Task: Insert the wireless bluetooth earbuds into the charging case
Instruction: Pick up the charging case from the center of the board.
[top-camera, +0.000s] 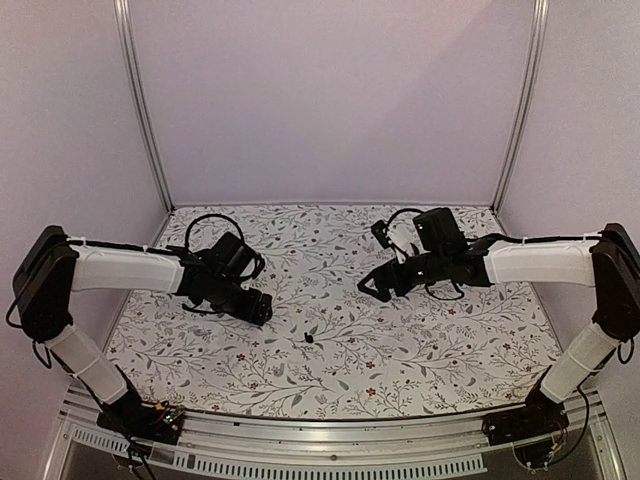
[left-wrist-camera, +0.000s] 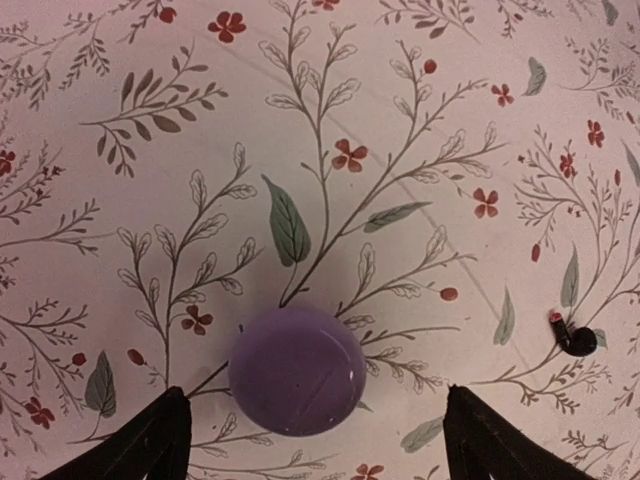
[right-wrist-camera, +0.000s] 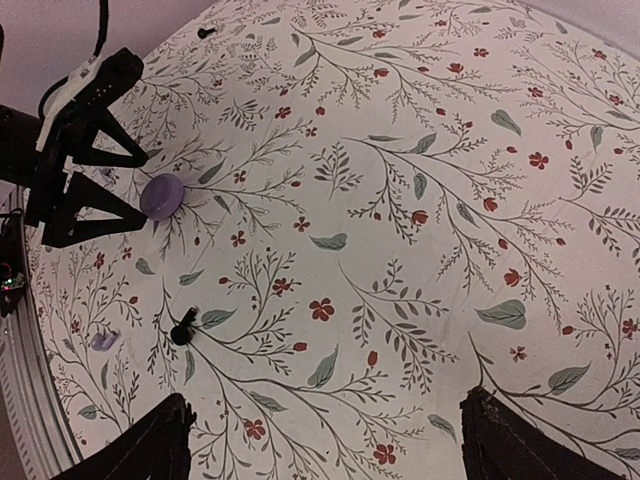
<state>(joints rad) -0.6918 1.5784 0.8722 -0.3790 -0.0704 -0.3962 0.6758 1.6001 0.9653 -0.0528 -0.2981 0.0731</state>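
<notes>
Plainly, the charging case (left-wrist-camera: 297, 372) sits on the patterned cloth (left-wrist-camera: 330, 120) that covers the table, showing only a smooth, pale lavender dome. Its lid is down. The left gripper (left-wrist-camera: 317, 395) hangs over it with its fingers spread wide, one on each side of the case and neither touching it. One earbud (left-wrist-camera: 573, 340), a tiny black bean with a red tip, lies on the cloth off to the side, well apart from the case. A second dark speck near the far edge of the right wrist view may be the other one (too small to be sure). The right gripper (right-wrist-camera: 327, 398) hovers above open cloth with its fingers apart and nothing between them.

The case looks light, hard and slick. Its rounded top would likely let the pads ride up and off, so the better hold is probably low on its sides, across the widest part and close to the cloth. A push from one finger alone would probably just slide it. The earbud looks lighter and glossier still, and likely to squirt out of a hard pinch. It calls for a gentle fingertip grip across its fat body, with the gripper brought right down to the cloth
</notes>
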